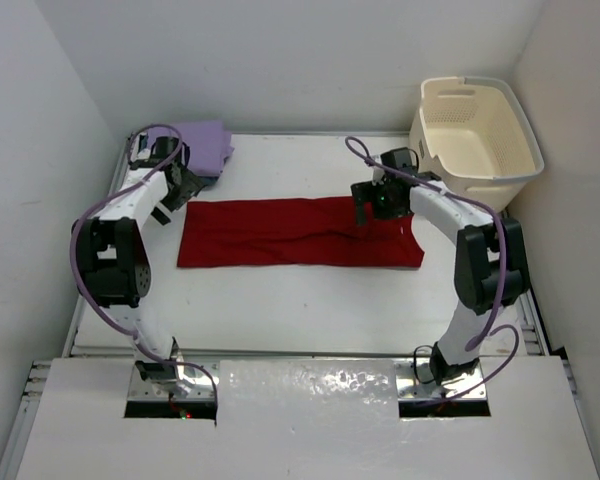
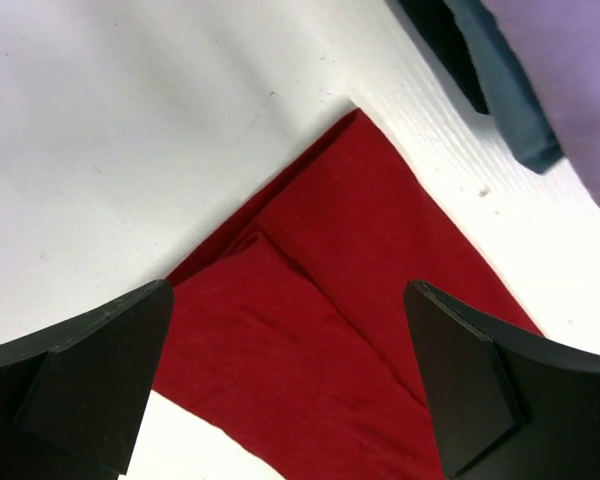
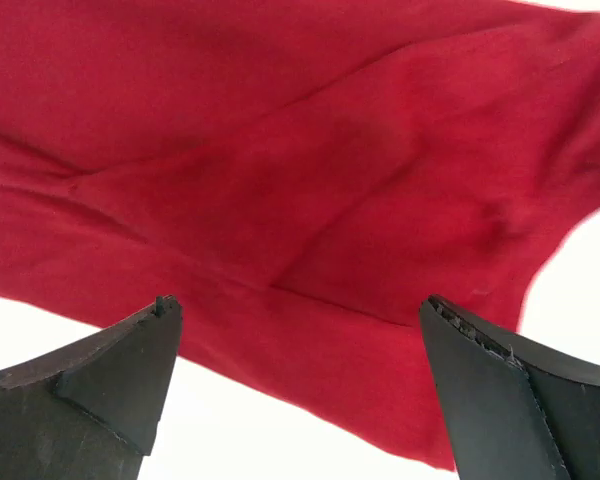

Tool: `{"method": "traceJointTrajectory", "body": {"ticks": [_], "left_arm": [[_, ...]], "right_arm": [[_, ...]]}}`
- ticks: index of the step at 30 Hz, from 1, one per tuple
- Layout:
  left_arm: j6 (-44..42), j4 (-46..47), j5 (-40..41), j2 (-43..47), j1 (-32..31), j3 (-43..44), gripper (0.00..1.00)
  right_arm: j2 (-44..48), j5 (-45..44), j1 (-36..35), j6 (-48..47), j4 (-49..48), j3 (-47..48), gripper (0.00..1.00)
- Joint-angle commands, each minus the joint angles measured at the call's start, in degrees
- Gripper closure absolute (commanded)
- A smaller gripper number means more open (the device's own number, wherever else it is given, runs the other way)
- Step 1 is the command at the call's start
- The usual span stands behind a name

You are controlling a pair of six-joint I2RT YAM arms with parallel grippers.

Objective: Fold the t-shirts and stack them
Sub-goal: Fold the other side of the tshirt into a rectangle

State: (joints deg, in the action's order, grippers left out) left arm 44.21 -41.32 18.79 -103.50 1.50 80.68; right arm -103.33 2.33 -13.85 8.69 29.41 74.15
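- White table (image 1: 280,300), white walls; cream basket (image 1: 475,135) at the upper right.
- Red shirt (image 1: 300,232) lies flat in the middle; purple shirt (image 1: 205,145) sits upper left.
- Left gripper (image 2: 288,290) and right gripper (image 3: 300,300) hang over the red shirt's ends, fingers spread wide, holding nothing.
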Motion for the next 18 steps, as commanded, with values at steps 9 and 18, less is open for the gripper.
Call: {"method": "traceJointTrajectory", "body": {"ticks": [9, 18], "left_arm": [[-1.7, 1.2, -1.3, 5.5, 0.3, -4.1, 0.00], [-2.0, 0.5, 0.5, 6.7, 0.4, -4.1, 0.00]], "right_arm": [[-3.2, 11.8, -0.8, 7.3, -10.7, -4.1, 0.01], [-5.1, 13.0, -1.2, 10.3, -12.4, -6.0, 0.01]]}}
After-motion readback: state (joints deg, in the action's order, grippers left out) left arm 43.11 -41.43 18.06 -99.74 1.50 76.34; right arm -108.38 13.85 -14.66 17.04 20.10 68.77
